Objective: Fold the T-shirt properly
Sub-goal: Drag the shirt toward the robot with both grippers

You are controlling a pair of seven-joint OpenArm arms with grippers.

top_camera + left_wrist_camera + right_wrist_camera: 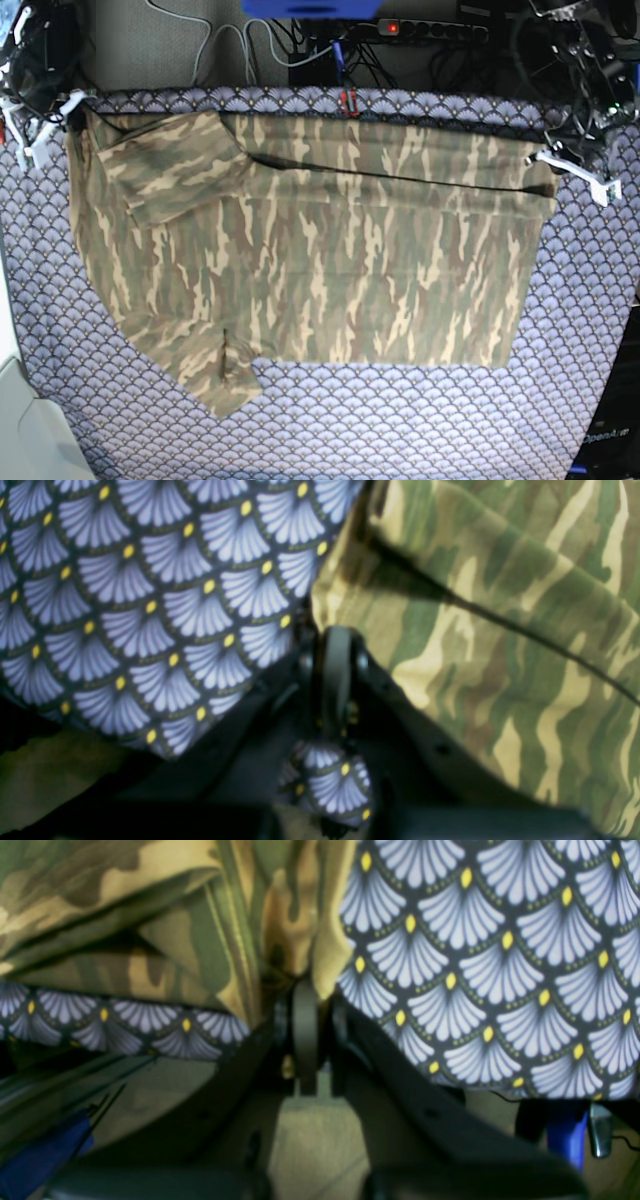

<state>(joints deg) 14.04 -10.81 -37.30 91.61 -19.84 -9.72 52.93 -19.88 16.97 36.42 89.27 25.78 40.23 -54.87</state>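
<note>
t-shirt (320, 260) lies spread across the middle of the base view on the patterned cloth (400, 430) covering the worktop, collar end at frame left, hem at frame right. a strip along its far edge is already doubled over, w/ a dark fold line running across the upper part. so this looks like the first lengthwise fold, mid-step.

right gripper (62, 110) sits at upper left of the base view, left gripper (560, 165) at upper right, both low at the shirt's far corners. right wrist view: jaws pressed together, pinching a bunch of camo fabric (300, 930). left wrist view: jaws closed too, at the shirt's edge (320, 605), prob pinching it, but blur hides the contact.

next move, i reckon: both grippers open and let go of that edge where it is.
</note>
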